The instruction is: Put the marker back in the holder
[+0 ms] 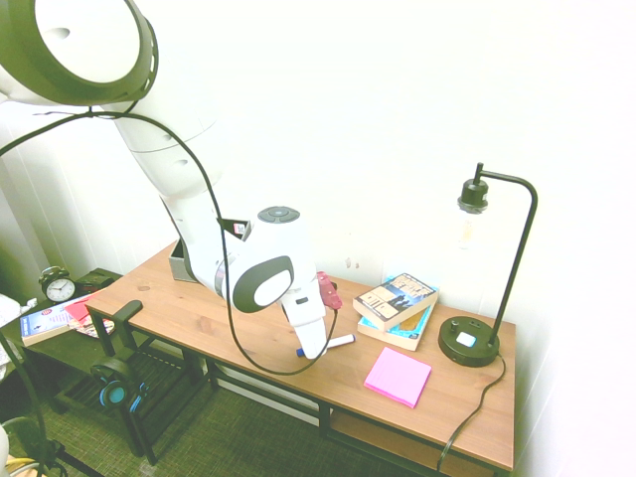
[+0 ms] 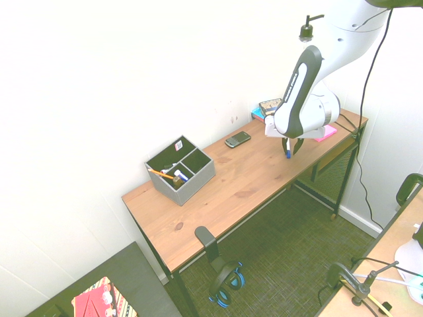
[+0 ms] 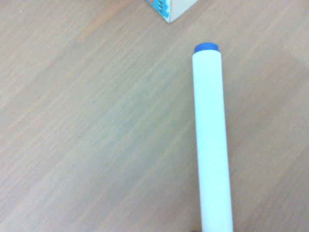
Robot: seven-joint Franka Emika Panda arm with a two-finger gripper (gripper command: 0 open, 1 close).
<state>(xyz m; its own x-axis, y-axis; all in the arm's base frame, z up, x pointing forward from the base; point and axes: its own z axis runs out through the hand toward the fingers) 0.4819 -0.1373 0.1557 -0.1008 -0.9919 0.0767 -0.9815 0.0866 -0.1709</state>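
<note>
Stacked books [image 1: 397,308], pink notepad [image 1: 397,377], black lamp [image 1: 472,338] on desk [image 1: 199,318]

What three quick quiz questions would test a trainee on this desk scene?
1. True or false: the marker already stands in the holder.
2. Which lies beside the lamp base: A. pink sticky notes, B. a mug, C. a keyboard?
3. What surface lies under the gripper?

Key: 1. False, it lies on the table at the gripper. 2. A. 3. The wooden table.
</note>
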